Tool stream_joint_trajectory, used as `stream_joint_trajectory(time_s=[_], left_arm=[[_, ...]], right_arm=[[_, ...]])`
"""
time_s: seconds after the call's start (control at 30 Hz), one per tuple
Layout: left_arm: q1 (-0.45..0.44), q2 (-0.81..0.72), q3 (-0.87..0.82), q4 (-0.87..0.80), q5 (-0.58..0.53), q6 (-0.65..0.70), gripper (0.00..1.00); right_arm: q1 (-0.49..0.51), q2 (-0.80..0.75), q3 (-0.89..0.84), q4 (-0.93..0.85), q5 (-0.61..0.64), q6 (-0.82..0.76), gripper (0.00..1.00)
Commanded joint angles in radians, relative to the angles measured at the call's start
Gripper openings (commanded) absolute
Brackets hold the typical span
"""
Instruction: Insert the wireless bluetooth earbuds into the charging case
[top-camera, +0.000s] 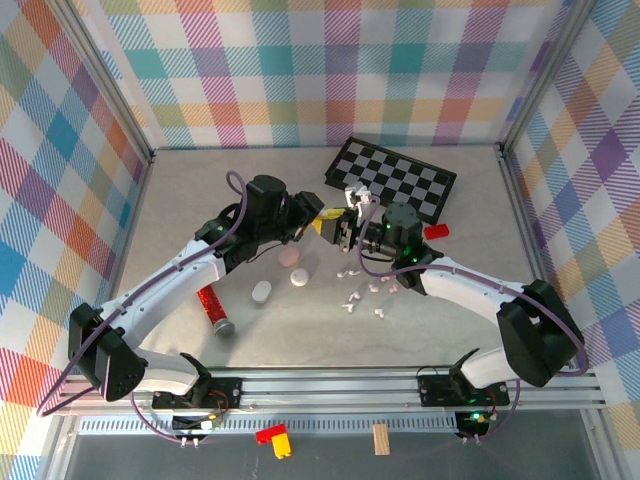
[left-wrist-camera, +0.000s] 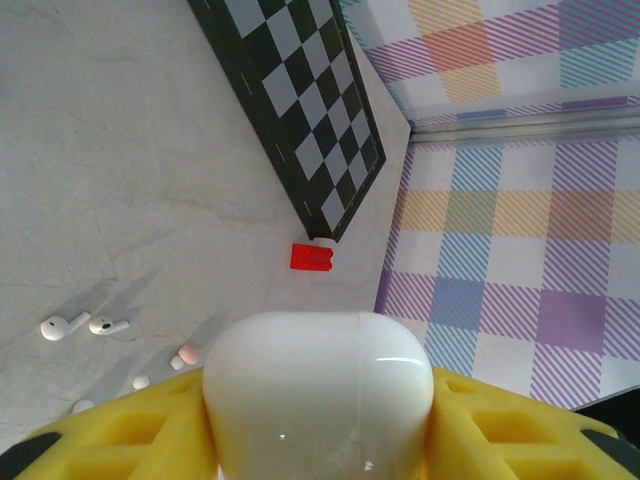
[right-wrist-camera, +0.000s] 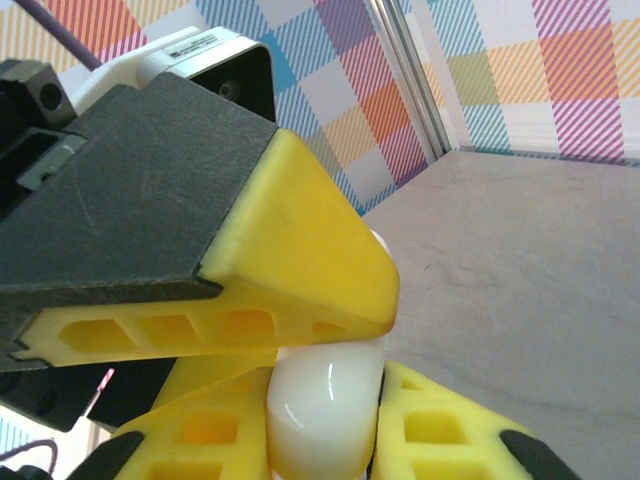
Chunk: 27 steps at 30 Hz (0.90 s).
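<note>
Custody of the charging case is shared. The left gripper is opening around its body, raised over mid-table. The right gripper meets it head-on, with yellow pads pinched on the case's near end. We see a seam on the case but no gap, so we judge the lid closed.

The earbuds lie loose on the table just in front of the right arm, some white and some pale pink. None is in a case.

We judge each bud light, rigid, glossy and rounded, so liable to squirt from a pinch. We recommend gripping across the stem, not the bulb. The case is equally slick, so hold its flat faces firmly.
</note>
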Motion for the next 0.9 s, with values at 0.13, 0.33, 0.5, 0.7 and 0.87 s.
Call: stream_joint_trajectory(time_s=[0.13, 0.33, 0.5, 0.7, 0.87], left_arm=[[0.002, -0.03, -0.028, 0.041, 0.042, 0.039, 0.73], [0.047, -0.075, -0.063, 0.165, 0.059, 0.2, 0.98], [0.092, -0.123, -0.068, 0.231, 0.157, 0.547, 1.0], [0.092, -0.162, -0.073, 0.167, 0.282, 1.016, 1.0], [0.092, -0.193, -0.127, 0.212, 0.388, 1.192, 0.98]], right_arm=[[-0.02, -0.034, 0.016, -0.027, -0.035, -0.051, 0.13], [-0.08, -0.055, 0.016, -0.115, -0.127, -0.087, 0.11], [-0.154, -0.106, 0.019, -0.253, -0.212, -0.166, 0.14], [-0.256, -0.203, 0.074, -0.52, -0.342, -0.299, 0.09], [-0.283, -0.257, 0.185, -0.827, -0.402, -0.487, 0.07]])
